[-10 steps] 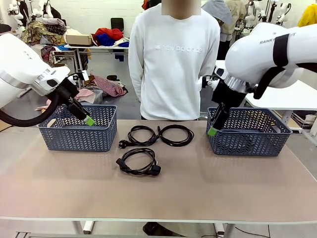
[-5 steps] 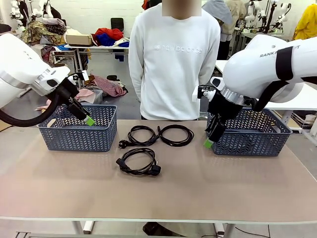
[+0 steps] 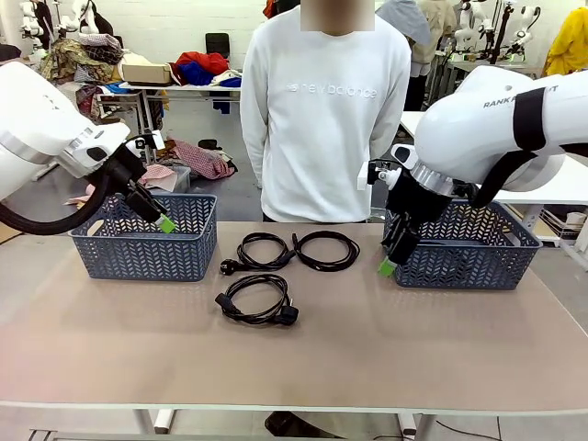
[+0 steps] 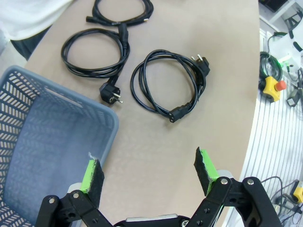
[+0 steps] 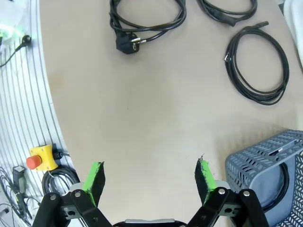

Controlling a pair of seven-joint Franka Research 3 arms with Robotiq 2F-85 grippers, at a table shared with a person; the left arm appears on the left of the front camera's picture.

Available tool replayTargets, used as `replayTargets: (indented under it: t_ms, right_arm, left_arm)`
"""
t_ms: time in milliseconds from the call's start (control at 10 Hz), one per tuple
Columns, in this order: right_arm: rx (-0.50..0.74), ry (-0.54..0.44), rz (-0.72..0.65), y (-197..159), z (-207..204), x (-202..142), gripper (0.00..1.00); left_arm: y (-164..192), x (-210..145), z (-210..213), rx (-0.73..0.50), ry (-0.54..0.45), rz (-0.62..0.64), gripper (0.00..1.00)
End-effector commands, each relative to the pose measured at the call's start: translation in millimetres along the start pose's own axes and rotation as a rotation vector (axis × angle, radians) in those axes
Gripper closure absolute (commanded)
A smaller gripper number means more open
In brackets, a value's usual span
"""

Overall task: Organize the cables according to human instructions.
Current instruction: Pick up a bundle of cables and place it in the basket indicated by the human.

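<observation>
Three coiled black cables lie in the middle of the table: one (image 3: 264,250) at the back left, one (image 3: 326,249) at the back right, and one (image 3: 257,299) nearer me. The left wrist view has them beyond the basket (image 4: 97,52) (image 4: 168,82) (image 4: 123,12). A further cable (image 5: 283,187) lies inside the right basket (image 3: 469,266). My left gripper (image 3: 165,223) hangs open over the left basket (image 3: 147,262), holding nothing. My right gripper (image 3: 388,266) is open and empty beside the right basket's front-left corner, above bare tabletop (image 5: 142,109).
A person in a white sweatshirt (image 3: 323,110) stands at the far edge behind the cables, hands out of sight. The two grey-blue baskets flank the cables at the table's left and right. Bare table stretches along the front.
My right gripper has dropped and shifted left, from above the right basket's rim to beside its front-left corner. The left arm and the cables have not moved.
</observation>
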State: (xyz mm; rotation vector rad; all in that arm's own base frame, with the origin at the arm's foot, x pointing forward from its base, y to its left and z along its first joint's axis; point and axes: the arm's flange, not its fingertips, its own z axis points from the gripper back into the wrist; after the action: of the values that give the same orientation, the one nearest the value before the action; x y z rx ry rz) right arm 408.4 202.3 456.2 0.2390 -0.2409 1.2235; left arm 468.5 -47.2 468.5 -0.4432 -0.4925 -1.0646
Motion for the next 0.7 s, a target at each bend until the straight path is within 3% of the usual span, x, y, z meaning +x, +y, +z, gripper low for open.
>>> replayTargets:
  t_ms: [0,600]
  right_arm:
    - [-0.006,-0.003,0.000,-1.8,1.8,3.2,0.00]
    - [-0.006,-0.003,0.000,-1.8,1.8,3.2,0.00]
  left_arm:
    - [-1.9,-0.8,0.3,-0.009,-0.026,-0.002,0.00]
    - [-1.9,-0.8,0.3,-0.009,-0.026,-0.002,0.00]
